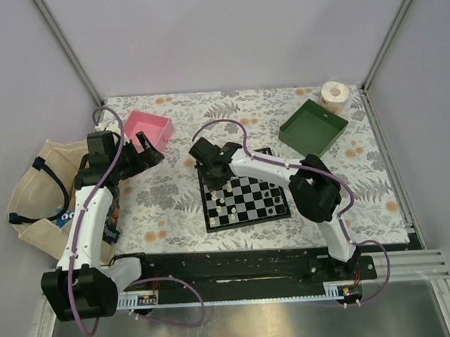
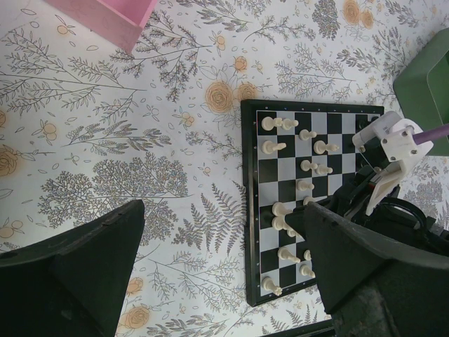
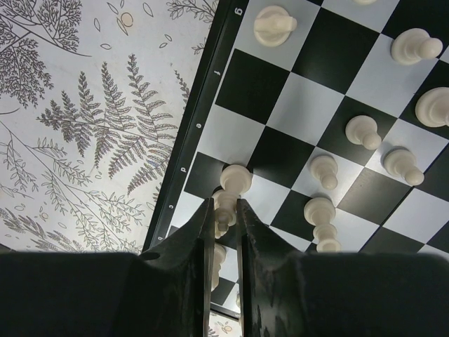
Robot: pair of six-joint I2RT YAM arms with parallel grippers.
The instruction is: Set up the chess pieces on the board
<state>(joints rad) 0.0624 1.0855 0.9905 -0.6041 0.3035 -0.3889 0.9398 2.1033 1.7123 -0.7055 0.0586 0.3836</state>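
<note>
The black-and-white board (image 1: 209, 214) lies at the table's middle, with several cream-white chess pieces (image 2: 273, 147) along its left columns and a few black ones (image 1: 268, 193) on its right side. My right gripper (image 1: 212, 169) hangs over the board's far left corner. In the right wrist view the right gripper (image 3: 224, 205) is shut on a cream-white piece (image 3: 236, 180) by the lettered border of the board (image 3: 210, 77). My left gripper (image 2: 224, 274) stands open above the floral cloth, left of the board (image 2: 248, 210), nothing between its fingers (image 2: 91, 267).
A pink tray (image 1: 151, 129) sits at the back left and a green tray (image 1: 312, 126) at the back right, with a tape roll (image 1: 334, 93) behind it. A cloth bag (image 1: 38, 193) lies off the table's left edge.
</note>
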